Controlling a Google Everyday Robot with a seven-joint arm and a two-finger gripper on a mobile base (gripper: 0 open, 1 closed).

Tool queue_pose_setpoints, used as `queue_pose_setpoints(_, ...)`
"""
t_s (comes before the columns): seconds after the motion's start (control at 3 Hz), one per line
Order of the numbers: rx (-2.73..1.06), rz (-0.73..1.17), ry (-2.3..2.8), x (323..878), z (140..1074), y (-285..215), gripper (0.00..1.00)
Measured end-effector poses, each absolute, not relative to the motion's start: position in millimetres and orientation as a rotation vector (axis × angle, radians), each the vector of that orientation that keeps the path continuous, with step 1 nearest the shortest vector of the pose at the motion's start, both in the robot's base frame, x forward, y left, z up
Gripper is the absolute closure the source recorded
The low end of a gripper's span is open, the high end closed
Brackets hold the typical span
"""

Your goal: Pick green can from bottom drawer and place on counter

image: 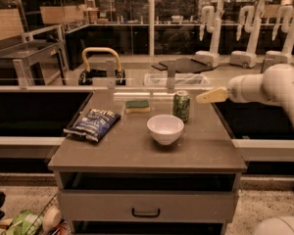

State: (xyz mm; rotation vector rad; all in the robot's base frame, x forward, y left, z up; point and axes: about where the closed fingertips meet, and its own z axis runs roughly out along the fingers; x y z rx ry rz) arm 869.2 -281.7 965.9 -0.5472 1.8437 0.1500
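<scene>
The green can (181, 106) stands upright on the grey-brown counter (132, 155), at the back right, just behind and to the right of the white bowl (165, 128). My gripper (206, 97) hangs in the air to the right of the can, at about the height of its top. A small gap separates them, and the gripper holds nothing. My pale arm (264, 87) reaches in from the right edge of the view.
A green-and-yellow sponge (137, 106) lies left of the can. A dark chip bag (93, 124) lies on the counter's left side. A drawer front with a black handle (146, 212) sits shut below the counter. A pale shelf with metal posts (137, 85) runs behind.
</scene>
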Motion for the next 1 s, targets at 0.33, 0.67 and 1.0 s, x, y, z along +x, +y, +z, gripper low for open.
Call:
queue_pose_setpoints(0.33,-0.588,0.115,1.915,813.4,996.6,-328.1,0.00)
queue_pose_setpoints(0.67,-0.536,-0.014,1.985,754.7,1047.5,-378.6,0.00)
queue_pose_setpoints(1.0,-0.422,-0.212,1.994,704.0,1116.3,-401.6,0.00)
